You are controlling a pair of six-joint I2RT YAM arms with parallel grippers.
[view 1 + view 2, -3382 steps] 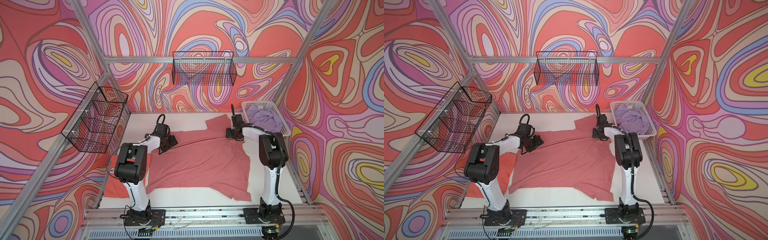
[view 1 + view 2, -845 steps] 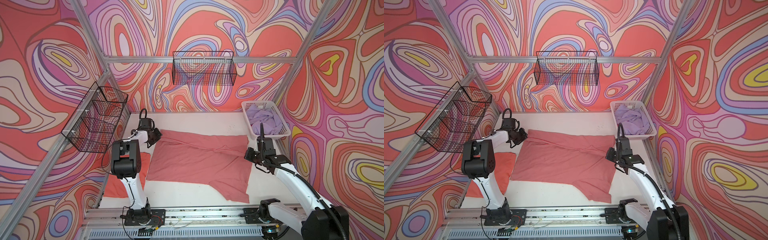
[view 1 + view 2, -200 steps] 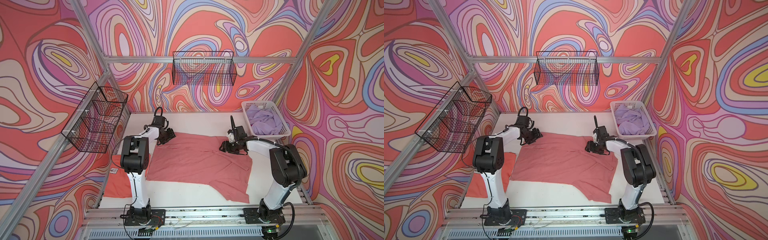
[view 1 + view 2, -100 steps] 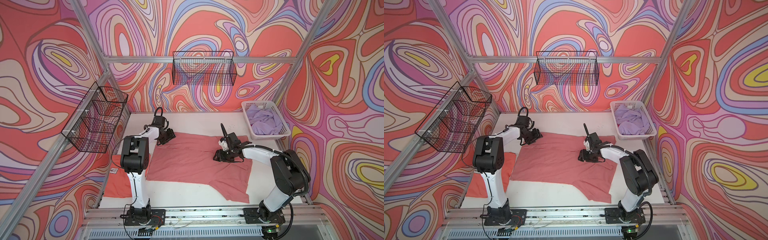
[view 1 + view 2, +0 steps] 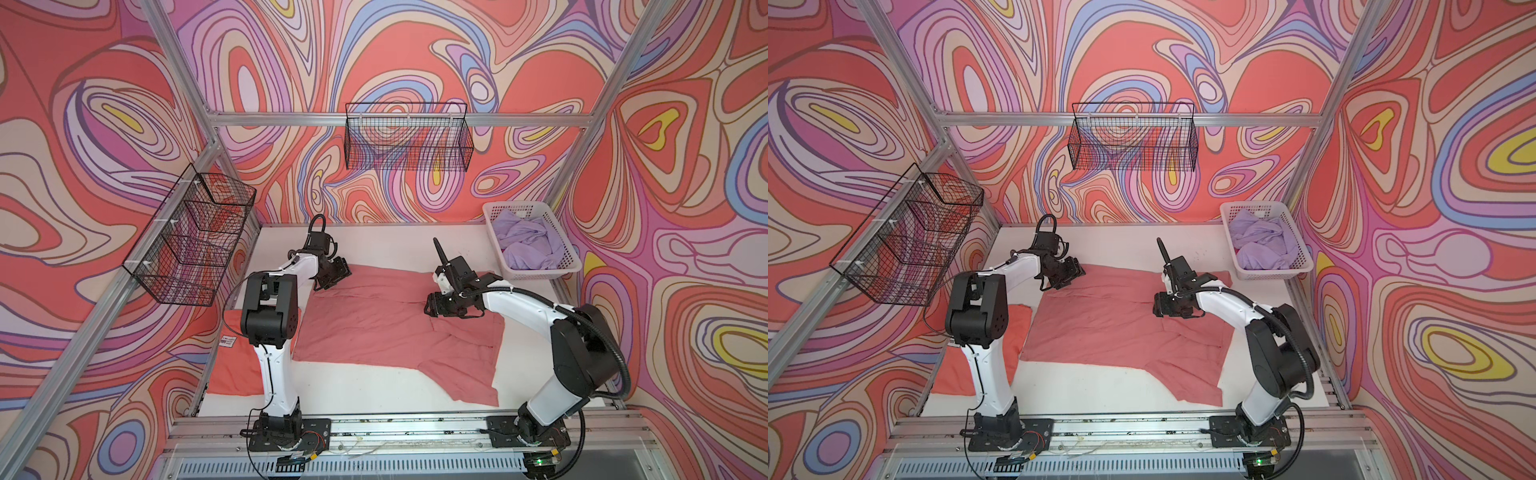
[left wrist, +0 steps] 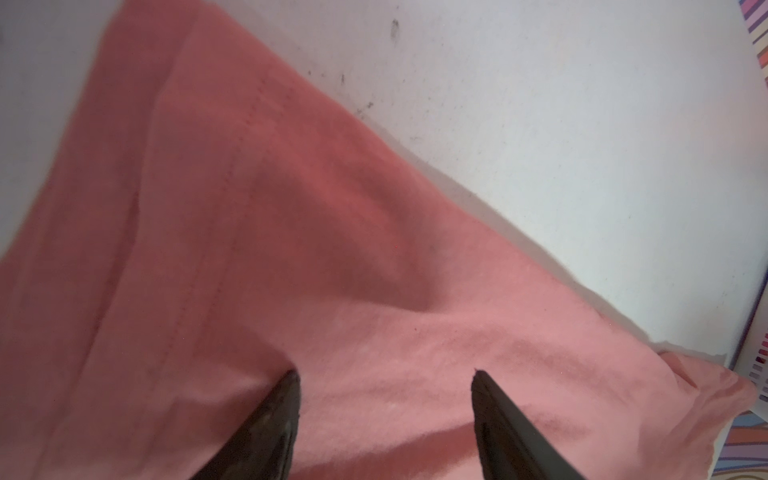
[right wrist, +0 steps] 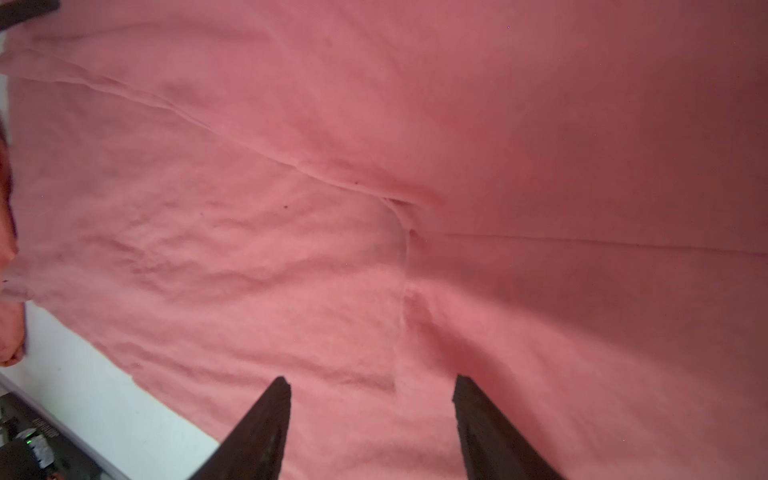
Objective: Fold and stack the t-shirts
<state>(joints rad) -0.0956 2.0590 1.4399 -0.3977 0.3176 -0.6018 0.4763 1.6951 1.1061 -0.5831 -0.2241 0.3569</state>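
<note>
Salmon-pink cotton is lying spread mid-table: the salmon t-shirt, far edge apparently folded over. The left gripper is hovering at its far corner and the right gripper over a sleeve seam. Both sets of fingers are standing apart and empty, likely lining up a fold. The coral t-shirt is lying beside the left arm; the lavender t-shirt is sitting in the basket.

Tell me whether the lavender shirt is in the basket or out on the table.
In: the lavender shirt lies crumpled inside the white basket, not yet folded.

Table, salmon shirt, perhaps coral shirt, basket
</note>
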